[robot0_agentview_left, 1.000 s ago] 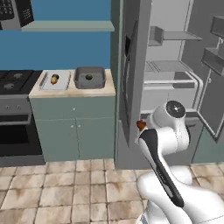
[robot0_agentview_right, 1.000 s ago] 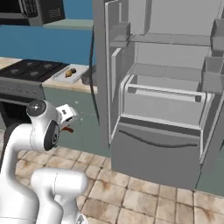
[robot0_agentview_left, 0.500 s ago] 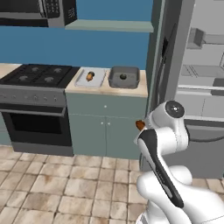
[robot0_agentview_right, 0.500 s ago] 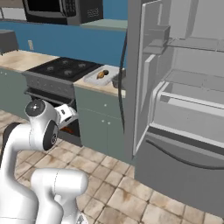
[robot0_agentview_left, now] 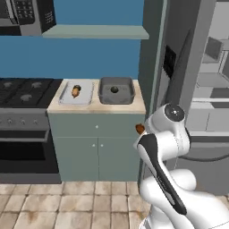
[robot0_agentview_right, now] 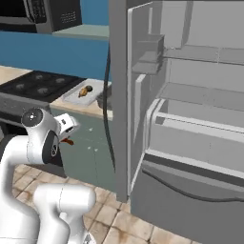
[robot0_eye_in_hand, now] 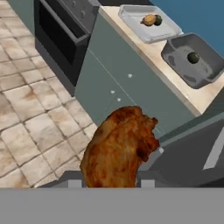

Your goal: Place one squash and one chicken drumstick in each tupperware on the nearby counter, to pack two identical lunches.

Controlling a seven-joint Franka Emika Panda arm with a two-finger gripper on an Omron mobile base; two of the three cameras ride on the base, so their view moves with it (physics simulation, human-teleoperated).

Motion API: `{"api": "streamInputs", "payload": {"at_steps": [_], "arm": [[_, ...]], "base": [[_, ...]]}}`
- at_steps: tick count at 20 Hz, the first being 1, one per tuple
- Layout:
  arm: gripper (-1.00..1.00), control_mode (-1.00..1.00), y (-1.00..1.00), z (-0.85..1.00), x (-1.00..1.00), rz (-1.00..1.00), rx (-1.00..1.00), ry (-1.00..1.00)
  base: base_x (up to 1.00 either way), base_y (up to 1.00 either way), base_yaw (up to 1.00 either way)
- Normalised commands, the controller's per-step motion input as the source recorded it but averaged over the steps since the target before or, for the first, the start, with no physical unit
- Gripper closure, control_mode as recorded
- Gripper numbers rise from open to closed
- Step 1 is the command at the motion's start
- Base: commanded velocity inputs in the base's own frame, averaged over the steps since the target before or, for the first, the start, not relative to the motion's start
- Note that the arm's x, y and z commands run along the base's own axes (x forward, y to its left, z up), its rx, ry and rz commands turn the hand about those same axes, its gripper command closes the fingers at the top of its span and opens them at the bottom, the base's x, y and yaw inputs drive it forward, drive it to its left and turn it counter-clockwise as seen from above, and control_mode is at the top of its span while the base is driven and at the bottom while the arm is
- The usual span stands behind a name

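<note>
Driving on since the earlier frames, the base now faces the counter squarely, so both boxes sit upper centre of the left base view. Clamped in the gripper, low in the hand view, the reddish drumstick looks light, stiff and probably greasy, best held across its plump middle. The pale tupperware holds a golden drumstick and a squash; the dark tupperware holds a lone squash.

Reddish drumstick sat clamped in the jaws; golden drumstick plus squash lay in the pale tupperware, another squash in the dark tupperware.
</note>
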Motion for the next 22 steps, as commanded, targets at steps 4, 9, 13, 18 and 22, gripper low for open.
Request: {"api": "streamInputs", "payload": {"at_steps": [4,9,13,18,22], "arm": [[1.00,1.00,0.00,0.00,0.00,0.00,0.00,0.00],[1.00,1.00,0.00,0.00,0.00,0.00,0.00,0.00],[1.00,1.00,0.00,0.00,0.00,0.00,0.00,0.00],[1.00,1.00,0.00,0.00,0.00,0.00,0.00,0.00],[1.00,1.00,0.00,0.00,0.00,0.00,0.00,0.00]], "base": [[0.62,0.99,-0.45],[0.28,0.98,-0.46],[0.43,0.75,-0.52],[0.54,0.35,-0.51],[0.79,0.53,-0.42]]}}
